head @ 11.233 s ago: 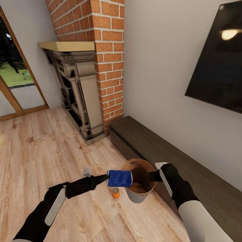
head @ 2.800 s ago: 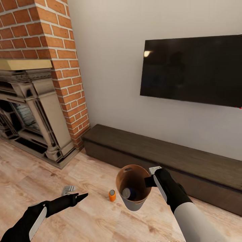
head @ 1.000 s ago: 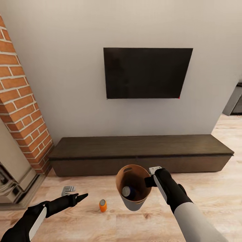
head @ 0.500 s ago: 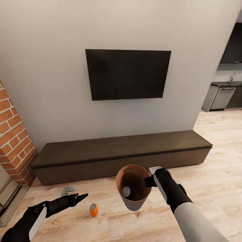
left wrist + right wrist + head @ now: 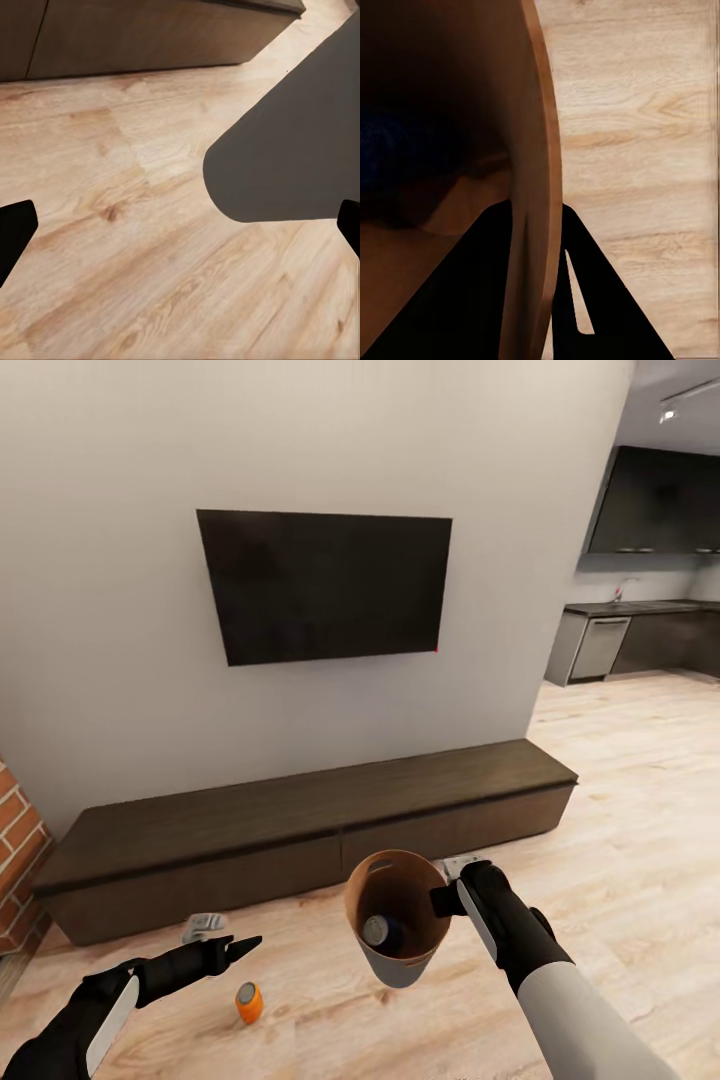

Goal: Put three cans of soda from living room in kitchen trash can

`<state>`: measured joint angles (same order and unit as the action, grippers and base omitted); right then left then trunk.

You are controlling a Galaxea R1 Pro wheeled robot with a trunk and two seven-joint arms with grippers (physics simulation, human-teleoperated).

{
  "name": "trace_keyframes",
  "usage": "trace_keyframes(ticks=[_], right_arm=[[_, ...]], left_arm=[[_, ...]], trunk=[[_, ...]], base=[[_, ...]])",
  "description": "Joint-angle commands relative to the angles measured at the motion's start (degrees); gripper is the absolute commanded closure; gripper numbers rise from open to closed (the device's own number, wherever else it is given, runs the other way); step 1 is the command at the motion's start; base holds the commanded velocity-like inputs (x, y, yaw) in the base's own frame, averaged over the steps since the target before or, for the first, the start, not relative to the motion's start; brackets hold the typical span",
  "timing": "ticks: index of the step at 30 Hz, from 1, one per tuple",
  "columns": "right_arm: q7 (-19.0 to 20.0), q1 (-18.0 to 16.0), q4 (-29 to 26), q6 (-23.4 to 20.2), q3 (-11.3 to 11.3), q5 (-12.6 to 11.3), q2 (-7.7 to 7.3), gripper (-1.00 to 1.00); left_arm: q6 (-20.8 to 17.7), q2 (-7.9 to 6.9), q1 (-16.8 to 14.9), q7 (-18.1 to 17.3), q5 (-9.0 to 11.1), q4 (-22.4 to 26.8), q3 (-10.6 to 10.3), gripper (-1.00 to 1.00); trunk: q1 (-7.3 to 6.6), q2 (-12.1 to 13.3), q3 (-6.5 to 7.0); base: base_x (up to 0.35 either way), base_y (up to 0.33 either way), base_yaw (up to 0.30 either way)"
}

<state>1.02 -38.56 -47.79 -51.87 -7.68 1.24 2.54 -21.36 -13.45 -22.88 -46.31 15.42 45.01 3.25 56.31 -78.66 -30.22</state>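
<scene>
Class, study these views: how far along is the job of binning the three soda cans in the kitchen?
Done: the blue can lies inside the trash can. In hand: the right claw grips the trash can's rim; the left claw is empty. Left: an orange can stands on the floor; the third can isn't identifiable. The kitchen lies ahead.

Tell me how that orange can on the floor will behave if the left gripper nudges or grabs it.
The orange can is a small smooth cylinder that stands upright on the plank floor, so a nudge would likely slide it or tip it over. It looks light and could slip from the left gripper unless gripped squarely.
</scene>
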Motion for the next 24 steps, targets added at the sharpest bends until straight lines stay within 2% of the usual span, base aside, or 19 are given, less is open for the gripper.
trace_keyframes(ticks=[1, 9, 24], right_arm=[[0.21, -0.03, -0.03, 0.01, 0.03, -0.89, 0.01, 1.0], [0.21, -0.03, -0.03, 0.01, -0.01, -0.89, 0.01, 1.0], [0.21, -0.03, -0.03, 0.01, 0.02, -0.89, 0.01, 1.0]], left_arm=[[0.0, 0.0, 0.01, 0.0, 0.02, 0.01, 0.0, -1.0], [0.0, 0.01, 0.01, 0.0, 0.0, -0.01, 0.0, -1.0], [0.0, 0.0, -0.02, -0.01, -0.03, -0.01, 0.0, -1.0]], trunk=[[0.0, 0.0, 0.05], [0.0, 0.0, 0.33], [0.0, 0.0, 0.39]], base=[[0.0, 0.0, -0.263], [0.002, 0.037, -0.238], [0.098, 0.241, -0.023]])
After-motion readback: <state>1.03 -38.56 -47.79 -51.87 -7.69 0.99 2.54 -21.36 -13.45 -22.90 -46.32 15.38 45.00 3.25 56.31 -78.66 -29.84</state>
